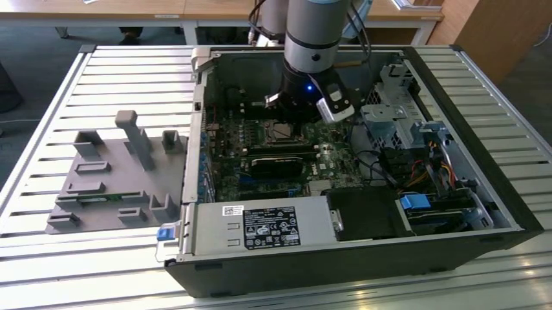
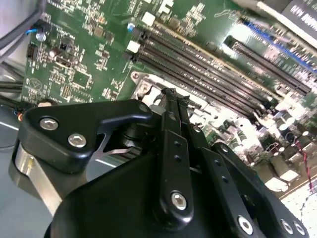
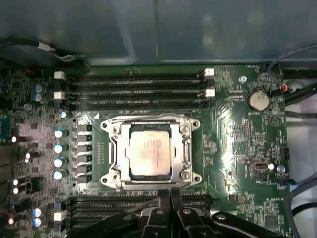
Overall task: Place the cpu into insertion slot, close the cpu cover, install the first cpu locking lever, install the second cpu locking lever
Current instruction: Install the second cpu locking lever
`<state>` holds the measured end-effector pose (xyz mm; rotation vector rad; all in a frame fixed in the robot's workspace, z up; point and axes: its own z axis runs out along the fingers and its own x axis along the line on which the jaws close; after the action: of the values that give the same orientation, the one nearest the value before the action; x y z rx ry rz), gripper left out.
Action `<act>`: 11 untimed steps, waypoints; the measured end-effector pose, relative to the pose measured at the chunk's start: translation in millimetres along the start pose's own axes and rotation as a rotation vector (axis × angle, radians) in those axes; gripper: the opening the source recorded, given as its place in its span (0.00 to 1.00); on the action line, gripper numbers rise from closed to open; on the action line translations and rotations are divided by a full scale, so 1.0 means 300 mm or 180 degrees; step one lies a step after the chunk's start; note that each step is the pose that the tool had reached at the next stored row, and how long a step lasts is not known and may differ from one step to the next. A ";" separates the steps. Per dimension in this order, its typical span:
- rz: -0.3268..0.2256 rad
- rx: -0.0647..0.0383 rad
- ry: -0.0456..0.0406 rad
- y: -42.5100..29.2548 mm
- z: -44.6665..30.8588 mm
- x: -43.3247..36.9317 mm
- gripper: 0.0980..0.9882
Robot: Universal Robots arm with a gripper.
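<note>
- Open PC case [image 1: 483, 194] lying on its side on a slatted metal table [image 1: 52, 258], motherboard [image 1: 258, 174] facing up.
- Arm [image 1: 315, 39] reaching down into the case, gripper [image 1: 298, 106] hovering just above the board near the insertion slot [image 1: 280, 132].
- Fingers [image 3: 173, 196] pressed together tip to tip in the first wrist view, nothing pinched between them. Same story in the second wrist view: gripper [image 2: 171, 96] clenched and empty, tips close over the silvery edge of the socket frame.
- The cpu [image 3: 151, 151] already seated in the insertion slot [image 3: 113, 130], pale metal face up, sitting flat and square.
- The cpu cover [image 3: 185, 148] down flat over the chip, its square window framing the metal face, silvery frame all round.
- Can't really tell from these shots whether the locking levers are latched.
- Fingertips just beside the socket edge, on the side where one bank of empty RAM slots [image 3: 99, 203] runs; second bank of black slots [image 3: 133, 91] on the opposite side of the socket.
- Coin cell battery [image 3: 257, 99] on the board, well apart from the socket.
- Grey power supply box [image 1: 258, 226] with a white label at the near end of the case.
- Grey plastic fixture tray [image 1: 112, 187] on the table toward the exterior view's left, close beside the case.
</note>
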<state>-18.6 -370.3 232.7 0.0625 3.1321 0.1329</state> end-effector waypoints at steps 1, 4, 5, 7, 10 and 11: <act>0.0001 0.0000 0.0000 -0.003 0.000 0.003 0.06; 0.0000 0.0000 0.0000 -0.010 0.000 0.020 0.06; 0.0000 0.0000 0.0000 -0.011 0.000 0.031 0.06; -0.0001 0.0000 0.0000 -0.013 0.000 0.055 0.06; 0.0000 -0.0002 0.0000 -0.015 0.000 0.084 0.06; 0.0000 -0.0004 0.0000 -0.015 0.001 0.089 0.06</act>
<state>-45.5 -373.7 231.9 0.0625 3.1320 0.1350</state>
